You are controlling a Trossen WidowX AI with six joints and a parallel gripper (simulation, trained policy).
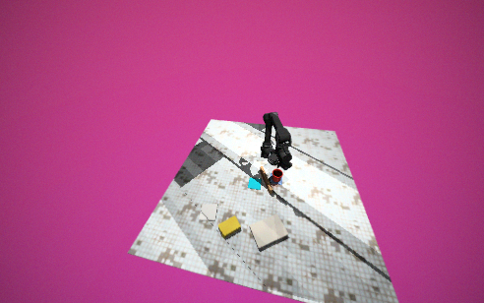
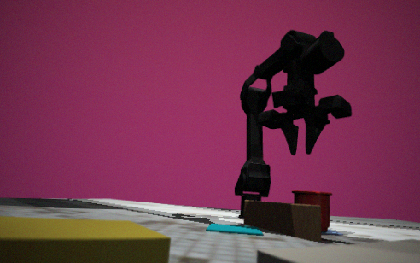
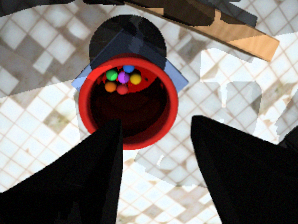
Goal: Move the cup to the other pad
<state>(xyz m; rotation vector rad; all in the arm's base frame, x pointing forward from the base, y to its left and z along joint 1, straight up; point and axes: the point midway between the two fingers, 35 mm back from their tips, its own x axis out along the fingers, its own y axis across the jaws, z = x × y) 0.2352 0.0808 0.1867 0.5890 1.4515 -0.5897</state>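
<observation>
Wrist view: the red cup (image 1: 277, 176) (image 2: 323, 211) (image 3: 85, 107) stands upright, mouth up, long axis vertical.
</observation>
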